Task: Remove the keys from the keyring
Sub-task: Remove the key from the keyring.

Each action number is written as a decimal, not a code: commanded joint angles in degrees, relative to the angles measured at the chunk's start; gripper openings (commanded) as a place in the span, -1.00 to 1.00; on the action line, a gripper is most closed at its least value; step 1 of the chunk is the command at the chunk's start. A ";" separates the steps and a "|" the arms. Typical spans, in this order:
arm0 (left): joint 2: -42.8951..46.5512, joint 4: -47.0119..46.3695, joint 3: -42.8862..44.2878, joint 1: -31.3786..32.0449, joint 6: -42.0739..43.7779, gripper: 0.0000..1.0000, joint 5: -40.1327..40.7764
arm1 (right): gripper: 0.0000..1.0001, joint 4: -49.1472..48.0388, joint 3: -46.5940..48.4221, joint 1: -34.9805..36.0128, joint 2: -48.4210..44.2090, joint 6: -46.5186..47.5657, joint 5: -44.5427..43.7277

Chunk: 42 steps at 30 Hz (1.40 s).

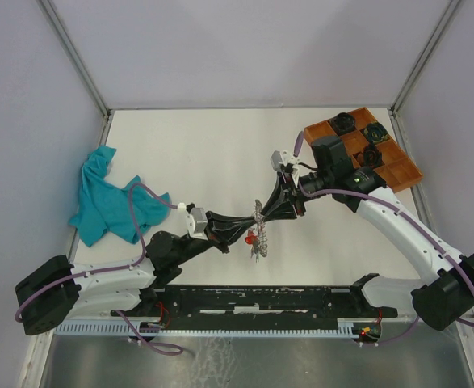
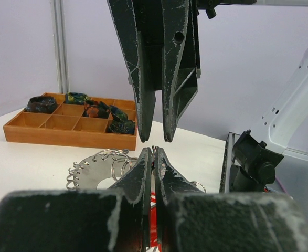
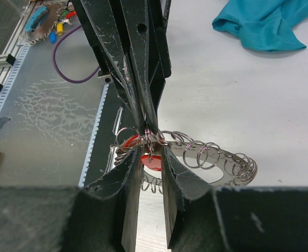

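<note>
White table (image 1: pixel 204 153); left gripper (image 2: pixel 152 152) pinches keyring (image 3: pixel 216 157) mid-table; right gripper (image 3: pixel 151 152) tip-to-tip opposite, jaws slightly apart.

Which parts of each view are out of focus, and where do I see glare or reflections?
Left wrist view: the left gripper blurs towards its near black base; the brown wooden compartment tray is fairly sharp. Right wrist view: the right gripper blurs likewise, the silver coiled-wire keyring is sharp, the grey metal sheet shows mottled reflections. Top view: soft even light, faint shadows.
</note>
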<state>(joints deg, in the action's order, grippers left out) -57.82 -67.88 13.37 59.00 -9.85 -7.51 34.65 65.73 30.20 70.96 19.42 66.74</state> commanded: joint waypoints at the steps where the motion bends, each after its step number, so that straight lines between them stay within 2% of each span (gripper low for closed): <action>1: 1.04 -6.67 1.25 0.21 -1.49 -0.95 2.03 | -0.40 -0.79 -0.03 -0.01 -1.10 0.15 1.83; 19: 0.69 -7.10 2.26 0.19 -1.75 -0.95 2.50 | -0.43 1.11 0.71 2.21 0.07 1.46 -3.75; 27: 0.94 -7.73 2.35 0.16 -1.76 -0.95 2.74 | -0.85 2.16 1.09 2.22 0.10 2.43 -4.69; 31: 1.51 -7.99 2.32 0.17 -1.76 -0.94 3.09 | -0.99 2.55 1.09 2.28 0.45 2.63 -4.69; 39: 1.72 -9.00 2.37 0.17 -1.76 -0.95 3.38 | -0.98 0.99 0.42 2.62 2.02 0.85 -3.86; 42: 1.45 -9.03 2.37 0.20 -1.76 -0.94 3.29 | -0.86 0.50 0.23 2.60 2.25 0.13 -3.43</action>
<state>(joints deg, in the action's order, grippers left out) -57.58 -68.34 13.37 59.02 -10.09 -5.82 36.88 65.73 32.32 72.82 20.78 62.06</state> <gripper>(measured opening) 0.048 0.024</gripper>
